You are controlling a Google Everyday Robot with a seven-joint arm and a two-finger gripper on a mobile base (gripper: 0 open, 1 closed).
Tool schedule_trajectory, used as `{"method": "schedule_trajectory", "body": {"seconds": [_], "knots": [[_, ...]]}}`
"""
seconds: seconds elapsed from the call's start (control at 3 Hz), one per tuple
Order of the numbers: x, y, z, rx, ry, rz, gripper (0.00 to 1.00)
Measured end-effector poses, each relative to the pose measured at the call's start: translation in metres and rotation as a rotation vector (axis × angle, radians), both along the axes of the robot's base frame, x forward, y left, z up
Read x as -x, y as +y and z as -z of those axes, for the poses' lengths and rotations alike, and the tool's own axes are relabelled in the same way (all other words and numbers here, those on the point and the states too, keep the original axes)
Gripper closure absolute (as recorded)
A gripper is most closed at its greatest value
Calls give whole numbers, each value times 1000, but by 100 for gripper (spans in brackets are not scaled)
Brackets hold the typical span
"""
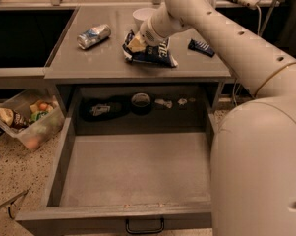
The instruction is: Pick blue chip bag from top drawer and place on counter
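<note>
On the counter (88, 63), the gripper (136, 43) meets the blue chip bag (157, 55), its grip impossible to tell, crushed can (94, 36) left, bar wrapper (201, 47) right, bowl (140, 15) far.

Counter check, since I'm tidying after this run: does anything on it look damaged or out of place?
Yes. A crushed can lies on its side on the counter, left of the blue chip bag, which lies crumpled with the end effector at it. The top drawer below stands pulled out.
</note>
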State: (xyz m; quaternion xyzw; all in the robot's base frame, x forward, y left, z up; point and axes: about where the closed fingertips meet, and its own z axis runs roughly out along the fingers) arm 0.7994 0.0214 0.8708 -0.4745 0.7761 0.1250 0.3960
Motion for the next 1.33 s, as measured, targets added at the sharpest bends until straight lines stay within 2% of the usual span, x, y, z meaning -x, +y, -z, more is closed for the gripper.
{"method": "schedule_trajectory", "body": {"seconds": [0.67,1.0,1.33], "knots": [[0,0,0,0,0,0,9],[0,0,0,0,0,0,0],[0,0,0,0,0,0,0]]}}
